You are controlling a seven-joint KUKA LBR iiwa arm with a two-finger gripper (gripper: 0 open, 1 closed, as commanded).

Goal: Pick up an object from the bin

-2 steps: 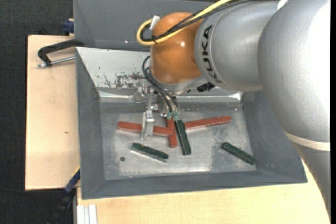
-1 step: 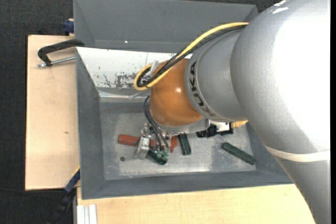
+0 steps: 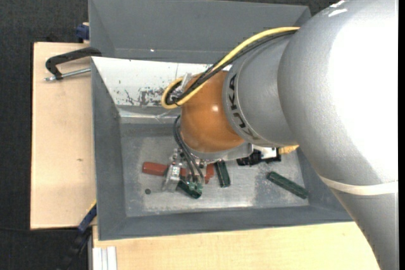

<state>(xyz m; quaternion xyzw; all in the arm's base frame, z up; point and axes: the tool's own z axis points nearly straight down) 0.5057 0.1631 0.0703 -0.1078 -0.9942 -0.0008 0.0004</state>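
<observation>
My gripper (image 3: 179,175) reaches down to the bin floor just left of centre, below the orange wrist cover. Its metal fingers stand among small things: a red-brown flat piece (image 3: 154,168) lies just to its left, and a small dark green piece (image 3: 190,189) lies right at its tips. I cannot tell whether anything sits between the fingers. A dark green stick (image 3: 222,174) lies a little to the right of the gripper.
Another dark green bar (image 3: 287,185) lies near the bin's right wall. A black and white thing (image 3: 258,155) sits under the arm, right of centre. The arm covers the bin's upper right part.
</observation>
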